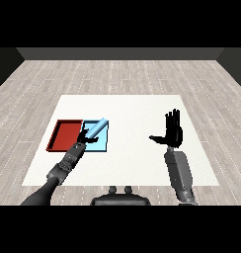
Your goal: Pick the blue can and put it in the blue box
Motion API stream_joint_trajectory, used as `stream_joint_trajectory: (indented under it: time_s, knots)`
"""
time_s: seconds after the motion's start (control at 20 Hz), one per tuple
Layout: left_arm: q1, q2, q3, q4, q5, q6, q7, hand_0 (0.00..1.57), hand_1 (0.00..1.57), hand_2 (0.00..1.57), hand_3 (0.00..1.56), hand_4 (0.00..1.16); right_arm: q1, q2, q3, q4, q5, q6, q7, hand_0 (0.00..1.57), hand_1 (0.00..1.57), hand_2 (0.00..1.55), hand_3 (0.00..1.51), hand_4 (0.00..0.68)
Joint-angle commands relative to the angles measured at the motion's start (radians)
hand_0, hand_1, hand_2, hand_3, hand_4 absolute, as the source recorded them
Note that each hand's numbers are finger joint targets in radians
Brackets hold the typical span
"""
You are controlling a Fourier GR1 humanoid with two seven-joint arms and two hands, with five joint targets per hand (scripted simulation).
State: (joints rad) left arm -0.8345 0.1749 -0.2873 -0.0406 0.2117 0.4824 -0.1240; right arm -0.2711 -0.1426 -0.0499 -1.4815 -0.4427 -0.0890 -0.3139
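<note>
The blue can (97,128) is a light blue cylinder, tilted, over the light blue tray (101,145) at the table's left. My left hand (83,138) is at the can's lower end, its fingers curled round it above the tray's left part. Whether the can touches the tray floor I cannot tell. My right hand (172,130) is raised over the right half of the table, fingers straight up and thumb spread, holding nothing, far from the can.
A red tray (64,136) lies directly left of the light blue tray, touching it. The white table (132,113) extends around both trays, with a grey plank floor beyond its edges.
</note>
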Motion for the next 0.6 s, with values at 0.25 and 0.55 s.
stream_joint_trajectory:
  time_s: [0.25, 0.55]
  knots:
    - [-0.001, -0.012, 0.09, -0.039, 0.058, 0.236, -0.123, 0.0, 0.0, 0.0, 0.0, 0.0, 0.014, 0.006, -0.004, -0.009, -0.015, 0.029, -0.004, 0.0, 0.0, 0.0, 0.0, 0.0]
    - [-0.024, -0.027, 0.169, -0.259, 0.126, 0.16, -0.365, 0.0, 0.0, 0.0, 0.0, 0.0, 0.01, 0.02, 0.003, 0.011, -0.017, 0.061, -0.04, 0.0, 0.0, 0.0, 0.0, 0.0]
